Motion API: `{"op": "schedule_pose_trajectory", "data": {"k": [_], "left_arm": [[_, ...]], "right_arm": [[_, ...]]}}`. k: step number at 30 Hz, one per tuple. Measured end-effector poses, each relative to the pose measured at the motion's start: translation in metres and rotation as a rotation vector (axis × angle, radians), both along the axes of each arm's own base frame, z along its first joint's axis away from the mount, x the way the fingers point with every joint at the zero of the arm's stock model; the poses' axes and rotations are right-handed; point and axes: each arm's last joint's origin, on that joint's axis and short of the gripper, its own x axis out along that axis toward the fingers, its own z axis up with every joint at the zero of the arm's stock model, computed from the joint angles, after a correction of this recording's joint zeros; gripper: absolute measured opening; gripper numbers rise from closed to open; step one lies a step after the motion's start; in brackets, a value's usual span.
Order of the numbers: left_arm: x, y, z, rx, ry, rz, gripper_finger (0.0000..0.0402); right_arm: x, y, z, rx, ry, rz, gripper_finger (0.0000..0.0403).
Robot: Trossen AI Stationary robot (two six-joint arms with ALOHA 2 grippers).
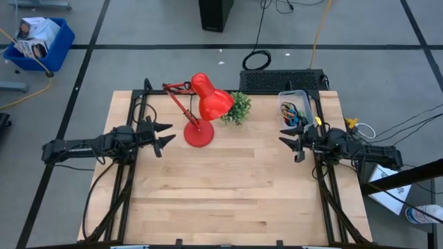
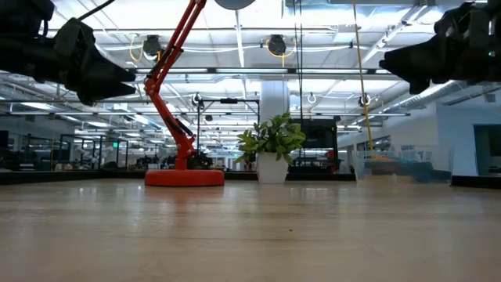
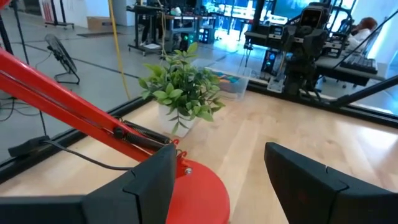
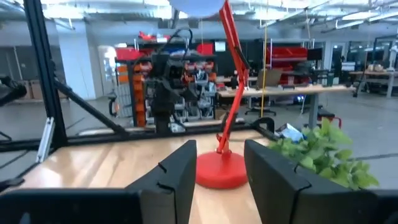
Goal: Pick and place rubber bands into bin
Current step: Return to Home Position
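The small clear plastic rectangular bin is seen at the far right corner of the pale wooden table. A tangle of thin coloured rubber bands (blue, orange and black can be made out) lies inside it. No loose band can be found on the bare wood in any view.

The right gripper is held above the table, pointing toward the middle, with its fingers spread and nothing between them. The bin lies just beside it on the far side, its long axis running across the direction in which the gripper points.

The left gripper is likewise parted and empty. It hangs near the round base of the red desk lamp, well apart from the bin, with the small green potted plant between the lamp and the bin.

The placing is judged finished. A retreat to rest is what is left, and only the right arm is judged near enough to brush the bin; withdrawal along its own line should avoid it.
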Motion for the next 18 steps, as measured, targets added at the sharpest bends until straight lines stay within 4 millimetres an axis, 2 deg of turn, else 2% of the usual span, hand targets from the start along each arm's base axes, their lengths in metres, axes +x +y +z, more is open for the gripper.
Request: {"op": "schedule_pose_trajectory", "data": {"k": [13,18], "left_arm": [[0.001,0.0,-0.001,-0.013,-0.018,-0.015,0.0253],[0.003,0.0,-0.019,0.017,-0.066,-0.018,0.0253]], "right_arm": [[0.001,0.0,-0.008,0.042,0.075,0.004,0.013],[0.001,0.0,-0.007,0.041,0.07,0.004,0.013]]}}
